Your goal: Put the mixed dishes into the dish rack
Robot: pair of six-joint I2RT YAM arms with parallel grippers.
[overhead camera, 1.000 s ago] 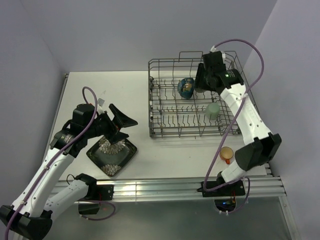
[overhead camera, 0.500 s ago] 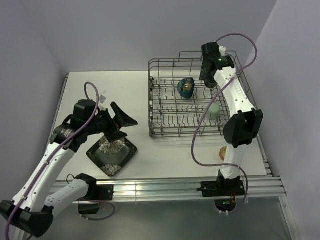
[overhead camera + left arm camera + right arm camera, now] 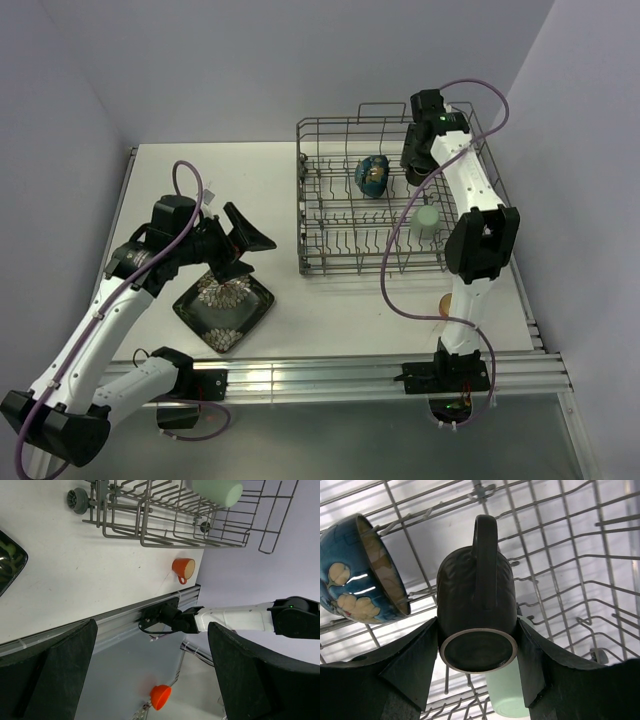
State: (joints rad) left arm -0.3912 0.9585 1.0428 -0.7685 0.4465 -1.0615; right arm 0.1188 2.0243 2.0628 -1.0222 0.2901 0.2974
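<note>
Brown cup (image 3: 476, 605): clamped in my right pincer (image 3: 477, 652) over dish rack (image 3: 330, 270); elbow now lower.
Left pincer (image 3: 150, 675): released, unmoved above square plate (image 3: 255, 312).

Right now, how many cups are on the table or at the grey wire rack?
3: dark brown handled cup in the right end effector over the rack, pale green cup inside it, small orange cup on the table.

We see the small brown cup (image 3: 476, 615) pinched between our right fingers (image 3: 410, 670), base toward us, handle on top. To its left a dark blue bowl (image 3: 362, 570) leans in the dish rack (image 3: 580, 556). A pale green cup (image 3: 507, 700) shows beneath.
</note>
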